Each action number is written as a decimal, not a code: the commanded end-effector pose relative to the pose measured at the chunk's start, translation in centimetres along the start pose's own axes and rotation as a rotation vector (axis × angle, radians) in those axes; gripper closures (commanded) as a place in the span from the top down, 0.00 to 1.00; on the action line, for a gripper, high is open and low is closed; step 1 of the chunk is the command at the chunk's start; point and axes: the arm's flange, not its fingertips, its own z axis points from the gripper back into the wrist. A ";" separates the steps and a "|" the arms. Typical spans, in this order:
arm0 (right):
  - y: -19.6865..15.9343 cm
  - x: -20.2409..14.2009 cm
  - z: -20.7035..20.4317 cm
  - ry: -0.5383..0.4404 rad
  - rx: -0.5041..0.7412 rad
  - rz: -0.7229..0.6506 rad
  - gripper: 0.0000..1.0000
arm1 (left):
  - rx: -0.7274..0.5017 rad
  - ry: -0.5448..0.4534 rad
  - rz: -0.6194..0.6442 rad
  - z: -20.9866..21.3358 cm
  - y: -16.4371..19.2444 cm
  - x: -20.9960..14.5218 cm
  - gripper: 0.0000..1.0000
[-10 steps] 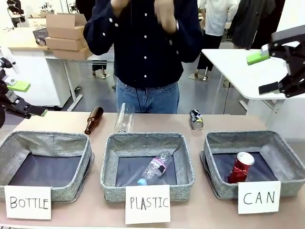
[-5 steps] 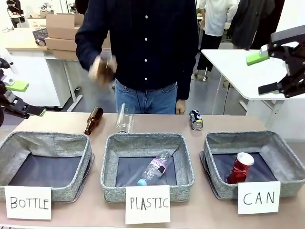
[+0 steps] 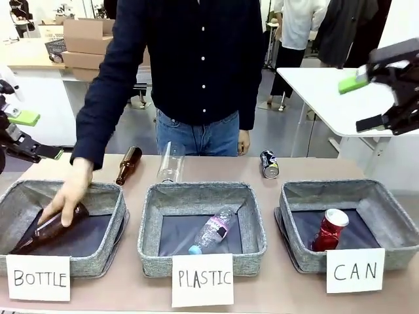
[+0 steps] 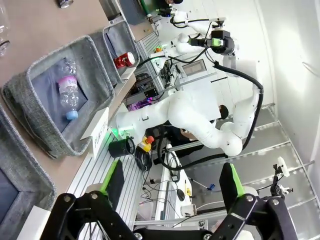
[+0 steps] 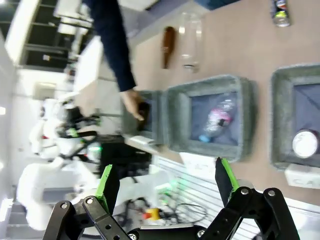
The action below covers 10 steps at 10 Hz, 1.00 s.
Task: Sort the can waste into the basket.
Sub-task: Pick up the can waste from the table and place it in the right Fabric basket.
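Note:
A red can [image 3: 330, 230] with a silver top leans inside the grey basket [image 3: 393, 219] that carries the "CAN" card, at the right. The black can [image 3: 269, 163] lies on the table behind that basket, near the person. My right gripper [image 3: 366, 101] hangs open high above the basket's right side, holding nothing. At the far left edge my left gripper [image 3: 29, 136] is open and empty too, above the table. The right wrist view shows the black can [image 5: 280, 11] and the red can [image 5: 305, 143] far below the open gripper [image 5: 165, 185].
The person's hand lowers a brown bottle [image 3: 49, 226] into the "BOTTLE" basket [image 3: 98, 261]. A second brown bottle [image 3: 128, 165] and a clear bottle [image 3: 171, 161] lie on the table behind the baskets. The "PLASTIC" basket [image 3: 252, 252] holds a plastic bottle [image 3: 213, 230].
The person's hand came down from chest height with a brown bottle and now rests it in the "BOTTLE" basket. Both arms and both cans have stayed put.

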 end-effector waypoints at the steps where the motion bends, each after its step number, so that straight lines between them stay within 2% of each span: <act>1: 1.5 6.1 -5.5 0.045 -0.395 0.200 1.00 | 0.000 -0.006 0.011 0.1 -0.3 -0.1 1.00; 2: 0.5 9.0 -9.0 0.033 -0.614 0.249 1.00 | 0.000 -0.006 0.011 0.1 -0.3 -0.1 1.00; 3: -0.8 10.6 -11.9 0.067 -0.708 0.263 1.00 | 0.000 -0.006 0.011 0.1 -0.3 -0.1 1.00; 4: -2.1 11.0 -14.4 0.068 -0.715 0.255 1.00 | 0.000 -0.006 0.011 0.1 -0.3 -0.1 1.00; 5: -2.0 10.0 -14.5 0.021 -0.639 0.243 1.00 | 0.000 -0.006 0.011 0.1 -0.3 -0.1 1.00; 6: -1.4 8.7 -13.8 0.076 -0.565 0.293 1.00 | 0.000 -0.006 0.011 0.1 -0.3 -0.1 1.00; 8: -1.4 8.7 -13.8 0.076 -0.565 0.293 1.00 | 0.000 -0.006 0.011 0.1 -0.3 -0.1 1.00; 9: -2.7 9.9 -15.4 0.078 -0.605 0.313 1.00 | 0.000 -0.006 0.011 0.1 -0.3 -0.1 1.00; 10: -3.1 14.0 -18.5 0.113 -0.607 0.338 1.00 | 0.000 -0.006 0.011 0.1 -0.3 -0.1 1.00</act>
